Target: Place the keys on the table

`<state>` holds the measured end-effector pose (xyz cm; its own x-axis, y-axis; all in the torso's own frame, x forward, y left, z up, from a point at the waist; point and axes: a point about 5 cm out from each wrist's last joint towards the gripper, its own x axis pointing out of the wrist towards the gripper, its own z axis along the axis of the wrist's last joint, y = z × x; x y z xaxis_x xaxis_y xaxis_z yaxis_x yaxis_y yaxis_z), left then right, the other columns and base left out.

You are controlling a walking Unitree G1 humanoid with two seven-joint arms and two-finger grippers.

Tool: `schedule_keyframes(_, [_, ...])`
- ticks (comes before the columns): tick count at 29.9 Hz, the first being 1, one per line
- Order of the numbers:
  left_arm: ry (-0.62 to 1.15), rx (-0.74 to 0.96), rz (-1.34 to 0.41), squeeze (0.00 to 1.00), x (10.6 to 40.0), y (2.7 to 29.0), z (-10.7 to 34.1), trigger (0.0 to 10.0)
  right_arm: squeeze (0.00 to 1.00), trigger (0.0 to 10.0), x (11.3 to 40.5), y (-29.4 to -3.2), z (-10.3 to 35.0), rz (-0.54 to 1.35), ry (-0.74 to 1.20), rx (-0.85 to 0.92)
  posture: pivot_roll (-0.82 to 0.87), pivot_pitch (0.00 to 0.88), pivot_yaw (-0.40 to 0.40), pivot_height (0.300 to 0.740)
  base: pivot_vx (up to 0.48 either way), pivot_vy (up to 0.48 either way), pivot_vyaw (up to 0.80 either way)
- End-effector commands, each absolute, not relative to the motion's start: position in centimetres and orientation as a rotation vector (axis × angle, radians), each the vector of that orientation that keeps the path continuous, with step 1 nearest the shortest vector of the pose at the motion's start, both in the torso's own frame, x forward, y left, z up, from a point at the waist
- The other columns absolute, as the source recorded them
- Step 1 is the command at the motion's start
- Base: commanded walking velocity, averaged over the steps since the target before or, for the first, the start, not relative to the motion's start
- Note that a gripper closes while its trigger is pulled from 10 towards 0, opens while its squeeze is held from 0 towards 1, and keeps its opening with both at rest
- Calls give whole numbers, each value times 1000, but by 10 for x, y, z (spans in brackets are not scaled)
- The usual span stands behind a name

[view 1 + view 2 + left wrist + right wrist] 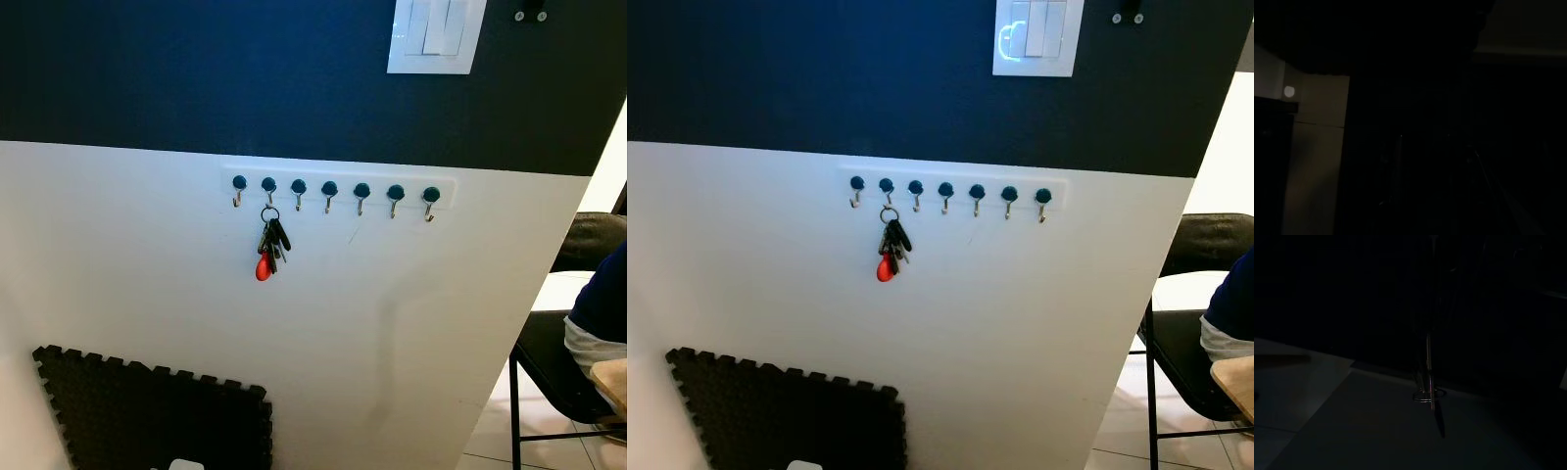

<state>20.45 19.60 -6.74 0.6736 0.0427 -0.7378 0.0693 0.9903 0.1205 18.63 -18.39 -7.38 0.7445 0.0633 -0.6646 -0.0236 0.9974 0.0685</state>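
Currently: keys on the wall rack, not yet taken; state of both end effectors cannot be told from the dark wrist views.

Nearest, a black foam mat (162,416) leans low against the white wall. Above it the keys (269,245), with a red fob, hang by their ring from the second hook of the hook rack (338,191). Recommended: approach square, close on the bunch below the ring, lift up and off the hook before withdrawing. A seated person (600,323) is at right; a wooden surface corner (1236,382) lies beside them.
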Motion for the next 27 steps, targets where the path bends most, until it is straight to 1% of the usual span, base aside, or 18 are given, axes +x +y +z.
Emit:
schedule_keyframes(1, [839,125,-8,94,201,196,-70,10000,0,10000,186,-183,-75,49,741,55,41,29,15,740,0,0,0])
schedule_keyframes(7, [839,126,-11,86,201,194,-70,10000,0,10000,187,-184,-74,62,746,46,37,25,1,740,0,0,0])
schedule_keyframes(14, [835,127,-28,78,199,185,-72,10000,0,10000,192,-188,-72,82,745,20,37,22,-27,740,0,0,0])
schedule_keyframes(27, [830,121,-29,63,201,187,-70,10000,0,10000,186,-181,-75,82,749,34,44,24,-7,740,0,0,0])
